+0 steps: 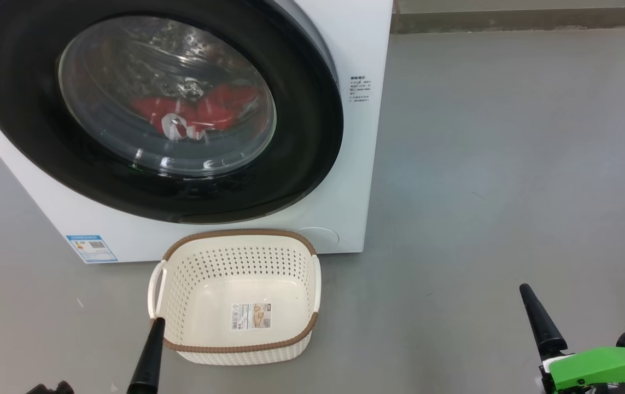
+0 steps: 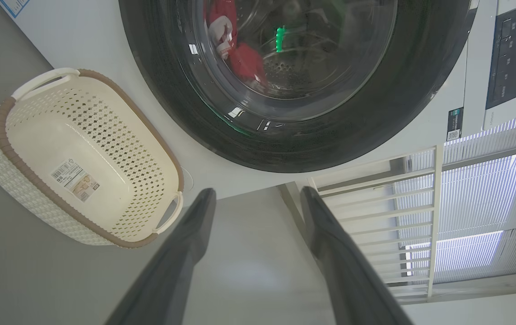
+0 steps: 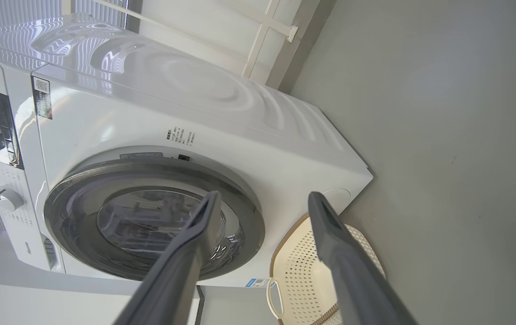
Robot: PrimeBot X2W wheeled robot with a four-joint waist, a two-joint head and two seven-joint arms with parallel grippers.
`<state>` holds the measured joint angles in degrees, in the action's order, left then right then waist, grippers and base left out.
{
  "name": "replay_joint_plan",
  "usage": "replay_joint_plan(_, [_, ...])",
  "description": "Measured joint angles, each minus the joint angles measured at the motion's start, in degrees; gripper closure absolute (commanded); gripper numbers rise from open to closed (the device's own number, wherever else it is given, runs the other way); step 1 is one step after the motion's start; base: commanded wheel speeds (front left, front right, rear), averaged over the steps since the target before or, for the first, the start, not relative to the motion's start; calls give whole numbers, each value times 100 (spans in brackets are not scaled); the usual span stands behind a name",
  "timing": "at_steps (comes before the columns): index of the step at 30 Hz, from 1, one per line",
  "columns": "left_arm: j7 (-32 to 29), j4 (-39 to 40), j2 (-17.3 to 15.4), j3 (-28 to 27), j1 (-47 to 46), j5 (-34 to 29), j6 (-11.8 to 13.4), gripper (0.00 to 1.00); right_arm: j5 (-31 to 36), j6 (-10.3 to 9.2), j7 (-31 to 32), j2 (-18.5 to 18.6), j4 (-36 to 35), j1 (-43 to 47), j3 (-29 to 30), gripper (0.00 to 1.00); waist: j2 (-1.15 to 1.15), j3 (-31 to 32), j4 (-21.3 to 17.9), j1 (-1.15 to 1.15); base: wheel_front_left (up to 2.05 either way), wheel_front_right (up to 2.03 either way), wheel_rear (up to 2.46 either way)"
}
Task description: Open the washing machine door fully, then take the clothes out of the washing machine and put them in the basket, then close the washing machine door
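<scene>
step: door-opening not begun; washing machine door (image 1: 28,109) looks slightly ajar.
clothes: red clothes (image 1: 203,112) inside the drum, behind the glass.
basket: basket (image 1: 181,273) on the floor, just in front of the machine, nothing in it but a label.
my left gripper (image 2: 258,198): fingers apart, holding nothing, near the basket.
my right gripper (image 3: 262,203): fingers apart, holding nothing, well off to the right.
next: I judge I must reach the door's edge and pull.
hidden: handle or latch not made out; top of door cut off in head view.
</scene>
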<state>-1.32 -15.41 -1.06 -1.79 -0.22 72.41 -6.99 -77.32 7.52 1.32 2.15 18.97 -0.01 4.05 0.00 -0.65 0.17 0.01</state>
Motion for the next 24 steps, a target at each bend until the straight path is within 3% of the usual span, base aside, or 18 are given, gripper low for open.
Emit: replay_joint_plan(24, [405,312,-19,274,44,-1880,196,0,1514,0,-389,101,-68,0,-179,0,0,-21,14,0,0,0,0])
